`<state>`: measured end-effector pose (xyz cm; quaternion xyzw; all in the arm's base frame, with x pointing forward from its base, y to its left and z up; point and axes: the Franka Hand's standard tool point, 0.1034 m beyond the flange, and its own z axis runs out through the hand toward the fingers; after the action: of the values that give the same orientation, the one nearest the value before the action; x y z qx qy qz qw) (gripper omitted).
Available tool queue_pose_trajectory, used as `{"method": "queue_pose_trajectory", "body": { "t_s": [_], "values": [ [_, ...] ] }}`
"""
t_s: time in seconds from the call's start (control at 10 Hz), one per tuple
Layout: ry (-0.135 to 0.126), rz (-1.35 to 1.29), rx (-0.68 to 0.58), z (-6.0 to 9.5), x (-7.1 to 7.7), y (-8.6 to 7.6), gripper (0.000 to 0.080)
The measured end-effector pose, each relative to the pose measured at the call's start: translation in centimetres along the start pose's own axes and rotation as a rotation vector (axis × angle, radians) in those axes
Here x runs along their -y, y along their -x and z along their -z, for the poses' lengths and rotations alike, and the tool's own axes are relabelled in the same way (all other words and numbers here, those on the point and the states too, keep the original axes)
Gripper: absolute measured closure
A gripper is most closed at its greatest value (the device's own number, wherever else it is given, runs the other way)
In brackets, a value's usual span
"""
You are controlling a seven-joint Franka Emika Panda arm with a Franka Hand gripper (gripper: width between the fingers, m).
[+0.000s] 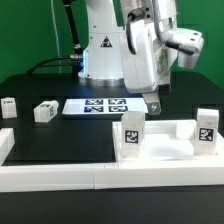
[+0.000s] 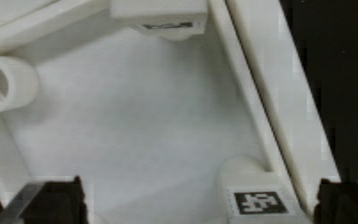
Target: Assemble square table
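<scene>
Exterior view: the gripper (image 1: 152, 104) hangs over the far edge of the square table top (image 1: 165, 146), which lies just beside the border wall (image 1: 60, 172) with tagged legs (image 1: 133, 132) standing on it; wrist view: its fingers (image 2: 51, 200) are spread wide above the top's inner face (image 2: 140, 130), near a corner socket (image 2: 2, 85).

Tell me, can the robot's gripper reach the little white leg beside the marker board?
Probably yes. The gripper is open and empty, and the leg lies alone on the black table, with nothing standing between them.
</scene>
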<state>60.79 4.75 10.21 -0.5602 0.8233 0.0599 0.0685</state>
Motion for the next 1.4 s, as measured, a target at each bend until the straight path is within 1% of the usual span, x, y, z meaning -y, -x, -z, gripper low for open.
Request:
{"method": "queue_pose_trajectory", "body": {
  "t_s": [1.1, 1.2, 1.3, 1.4],
  "values": [
    [0.005, 0.001, -0.003, -0.3, -0.2, 0.0, 0.0151],
    [-0.005, 0.027, -0.005, -0.4, -1.2, 0.3, 0.0151],
    [-0.035, 0.042, -0.011, -0.4, -2.5, 0.6, 0.0151],
    [-0.058, 0.059, -0.02, -0.8, -4.1, 0.8, 0.0151]
  ]
}}
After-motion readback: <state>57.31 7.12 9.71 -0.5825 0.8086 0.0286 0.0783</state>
